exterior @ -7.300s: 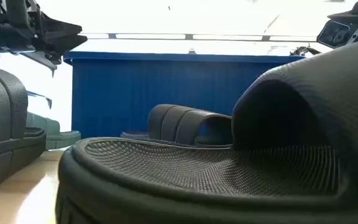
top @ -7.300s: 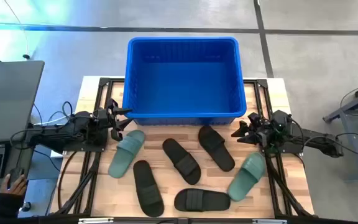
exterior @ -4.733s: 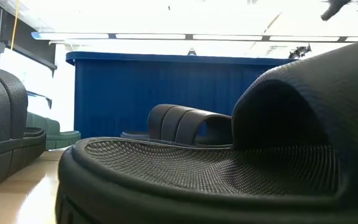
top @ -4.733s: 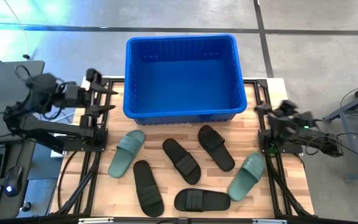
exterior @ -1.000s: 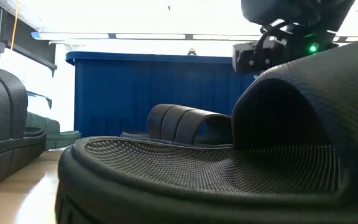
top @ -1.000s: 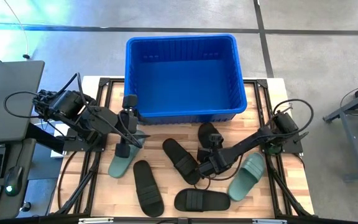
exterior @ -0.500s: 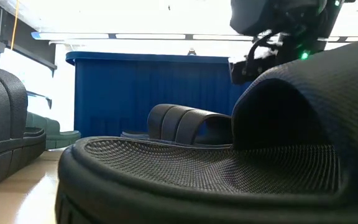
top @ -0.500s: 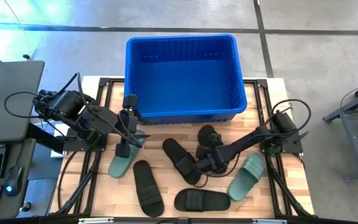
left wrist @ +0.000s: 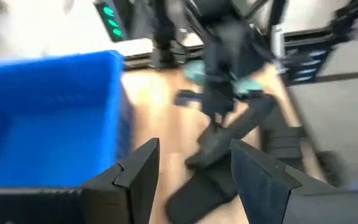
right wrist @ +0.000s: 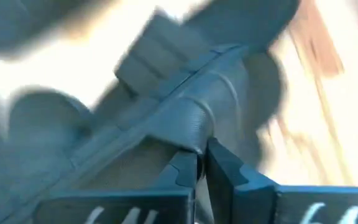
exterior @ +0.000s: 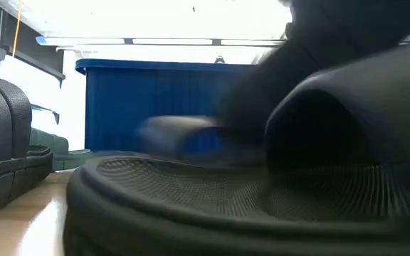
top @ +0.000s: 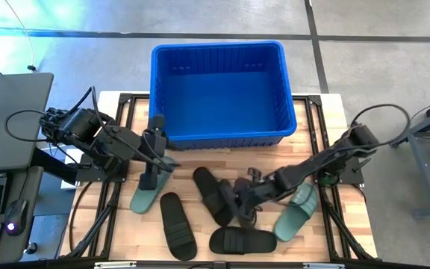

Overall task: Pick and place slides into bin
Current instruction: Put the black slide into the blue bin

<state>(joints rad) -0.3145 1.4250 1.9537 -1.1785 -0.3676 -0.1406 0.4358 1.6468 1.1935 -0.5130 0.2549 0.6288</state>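
The blue bin [top: 219,90] stands at the table's far middle. Several slides lie in front of it: a green one [top: 146,190] at the left, a green one [top: 295,211] at the right, and black ones [top: 215,196] [top: 178,224] [top: 241,240] in the middle and near side. My right gripper [top: 242,202] is shut on another black slide [left wrist: 229,134] at the table's middle. My left gripper [top: 157,166] hangs open above the left green slide with nothing between its fingers [left wrist: 135,180]. My right gripper pinches the edge of the black slide's ribbed strap [right wrist: 199,134] between its two fingers. The slide hangs slanting below the gripper [left wrist: 225,99]. Whether its lower end [left wrist: 207,155] touches the table or the slide beside it, I cannot tell.
Black frame rails [top: 118,149] [top: 327,183] run along both sides of the wooden tabletop. A desk with a keyboard and mouse stands left of the table. Bare wood [top: 275,161] shows between the bin and the slides at the right.
My right gripper has shut on the black slide that lay near the bin's front right and has moved toward the table's left and near side. That slide has left its place, tipped up from flat and now hangs slanting.
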